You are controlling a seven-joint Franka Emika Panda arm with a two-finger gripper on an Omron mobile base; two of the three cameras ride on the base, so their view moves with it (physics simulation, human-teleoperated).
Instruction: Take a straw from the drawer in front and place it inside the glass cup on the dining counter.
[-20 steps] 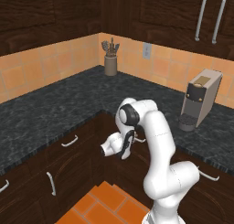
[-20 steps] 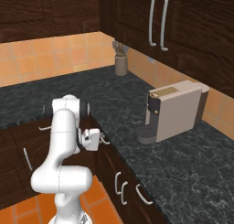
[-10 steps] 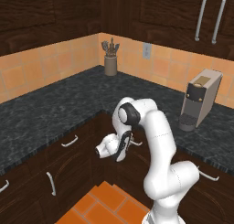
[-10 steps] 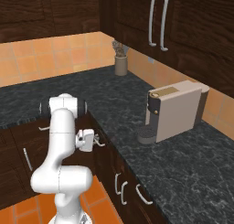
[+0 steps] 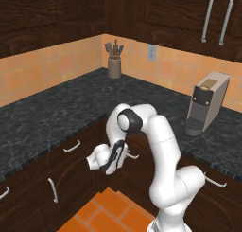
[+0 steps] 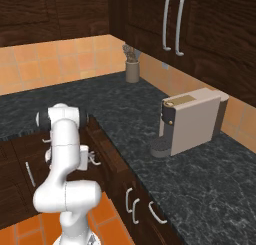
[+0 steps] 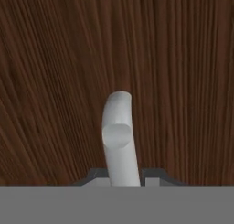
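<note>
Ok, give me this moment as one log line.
stage: opening drawer | fingers: shut on handle | drawer: partly open | straw: not yet fetched

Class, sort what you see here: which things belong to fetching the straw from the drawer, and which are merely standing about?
Belongs to the job:
- drawer
- its silver handle
- end effector, closed on that handle

Just standing about:
- coffee machine
- utensil holder
- black worktop
- tall cabinet doors
</note>
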